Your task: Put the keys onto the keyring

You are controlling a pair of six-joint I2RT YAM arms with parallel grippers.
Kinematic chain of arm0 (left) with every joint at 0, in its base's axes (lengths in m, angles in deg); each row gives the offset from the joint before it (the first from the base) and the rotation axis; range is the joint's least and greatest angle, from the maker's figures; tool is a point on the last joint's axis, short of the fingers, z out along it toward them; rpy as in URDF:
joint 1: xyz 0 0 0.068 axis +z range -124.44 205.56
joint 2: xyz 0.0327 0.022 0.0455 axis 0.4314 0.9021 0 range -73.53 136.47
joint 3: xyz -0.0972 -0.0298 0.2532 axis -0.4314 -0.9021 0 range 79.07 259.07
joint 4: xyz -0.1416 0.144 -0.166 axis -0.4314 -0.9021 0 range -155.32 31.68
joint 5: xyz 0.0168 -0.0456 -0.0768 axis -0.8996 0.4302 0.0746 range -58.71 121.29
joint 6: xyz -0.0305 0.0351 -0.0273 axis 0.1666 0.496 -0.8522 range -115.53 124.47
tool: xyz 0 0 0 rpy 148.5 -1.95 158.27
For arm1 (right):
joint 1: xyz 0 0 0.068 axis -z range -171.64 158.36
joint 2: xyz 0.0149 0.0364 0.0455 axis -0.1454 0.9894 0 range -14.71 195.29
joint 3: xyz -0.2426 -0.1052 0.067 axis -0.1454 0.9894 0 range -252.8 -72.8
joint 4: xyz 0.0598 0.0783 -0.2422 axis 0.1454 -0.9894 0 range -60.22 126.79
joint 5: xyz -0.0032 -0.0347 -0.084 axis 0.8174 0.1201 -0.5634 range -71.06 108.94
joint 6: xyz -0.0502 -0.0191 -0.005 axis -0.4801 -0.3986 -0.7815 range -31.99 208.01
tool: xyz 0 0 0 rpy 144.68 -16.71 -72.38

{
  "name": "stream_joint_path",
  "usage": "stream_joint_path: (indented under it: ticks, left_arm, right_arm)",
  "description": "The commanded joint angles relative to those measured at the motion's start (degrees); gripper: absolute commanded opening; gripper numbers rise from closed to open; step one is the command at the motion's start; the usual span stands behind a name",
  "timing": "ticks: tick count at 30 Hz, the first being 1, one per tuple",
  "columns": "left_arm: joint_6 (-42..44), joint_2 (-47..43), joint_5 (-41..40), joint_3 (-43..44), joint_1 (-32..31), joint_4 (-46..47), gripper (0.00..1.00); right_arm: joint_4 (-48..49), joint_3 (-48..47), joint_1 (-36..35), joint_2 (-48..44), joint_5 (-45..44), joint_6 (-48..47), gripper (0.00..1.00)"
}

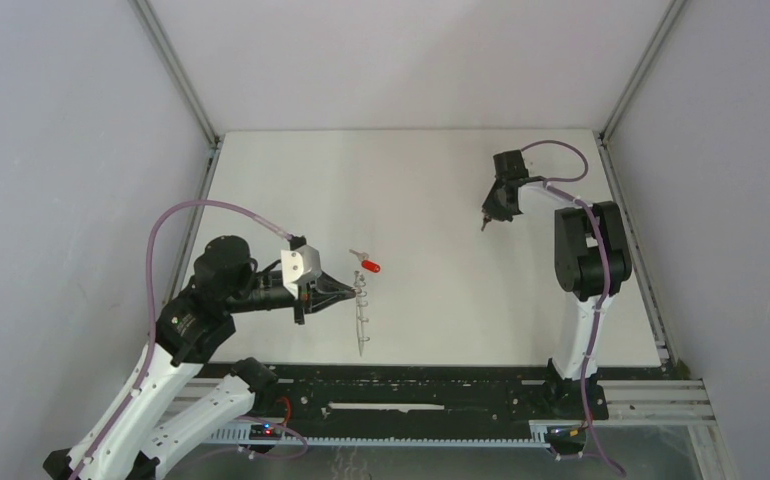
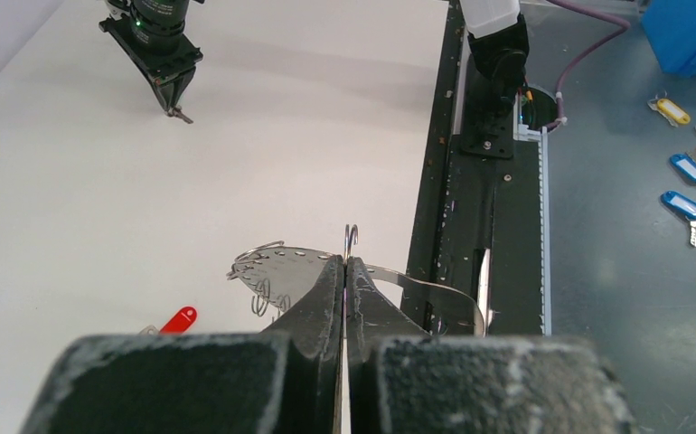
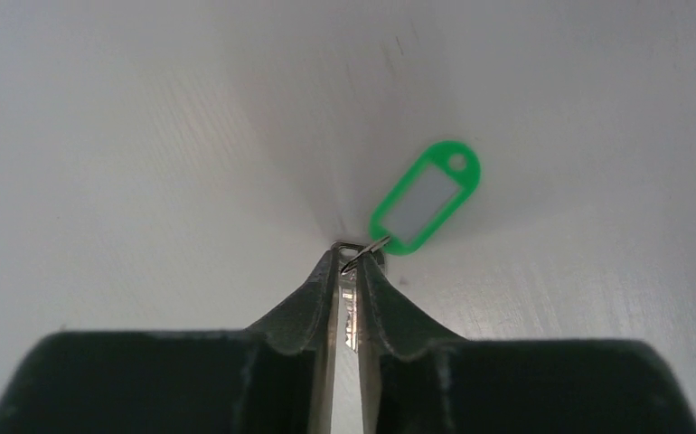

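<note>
Clamping keyring [image 2: 421,291] in fully closed left gripper [image 2: 346,262]; right gripper [image 3: 352,258] pinches green key [image 3: 426,196] well right of keyring; red key [image 1: 369,264] on table just beyond keyring.

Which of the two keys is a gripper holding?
The green key, pinched in the right gripper; the red key lies loose on the table.
</note>
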Motion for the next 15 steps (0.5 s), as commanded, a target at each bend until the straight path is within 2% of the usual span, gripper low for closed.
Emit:
stream_joint_path:
  ticks: [1,5,10,15]
  left_arm:
    - [1.1,-0.6,-0.1,3.5,0.3,1.6,0.00]
    - [0.8,-0.6,0.0,3.3,0.3,1.6,0.00]
    - [-0.1,-0.5,-0.2,3.1,0.3,1.6,0.00]
    - [-2.1,-1.0,-0.4,2.3,0.3,2.0,0.00]
  right_arm:
    - [0.6,-1.2,-0.6,-0.2,-1.8,0.4,0.15]
    - [1.8,-0.4,-1.3,-1.7,-2.1,-1.6,0.00]
    - [4.7,3.4,-4.6,-7.5,0.2,-7.5,0.00]
    - [5.6,10.9,-11.0,-15.0,12.0,-16.6,0.00]
